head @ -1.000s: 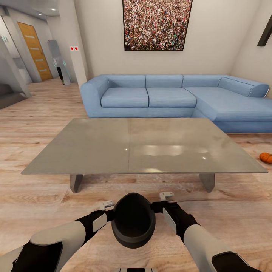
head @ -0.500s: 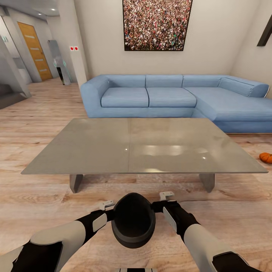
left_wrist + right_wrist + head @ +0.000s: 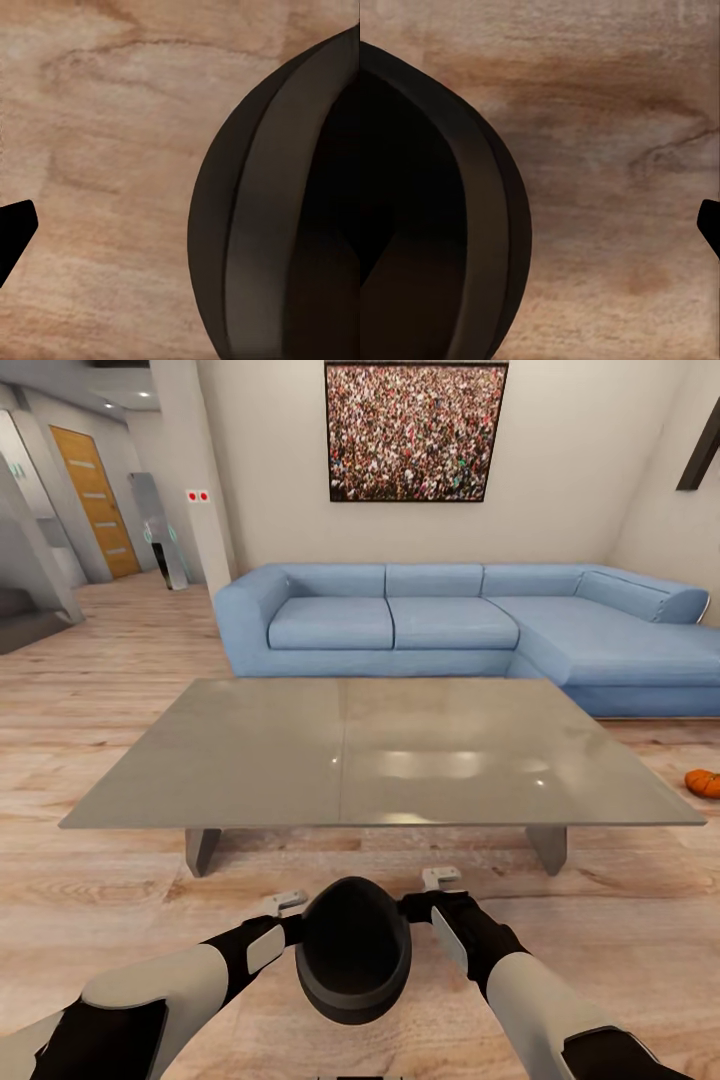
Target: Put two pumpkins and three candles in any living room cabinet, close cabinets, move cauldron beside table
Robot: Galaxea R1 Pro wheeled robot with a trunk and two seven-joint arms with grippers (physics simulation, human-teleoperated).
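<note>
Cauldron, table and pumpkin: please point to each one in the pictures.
cauldron (image 3: 352, 950): head view, on its dark inside.
table (image 3: 250, 760): head view, on the bare grey top, left panel.
pumpkin (image 3: 704, 783): head view, on its orange side.

Pumpkin (image 3: 704, 783) cut by frame edge

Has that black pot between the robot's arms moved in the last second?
Cannot tell. The cauldron sits at almost the same spot in the head view, while the table and sofa shifted slightly down: the camera moved.
</note>
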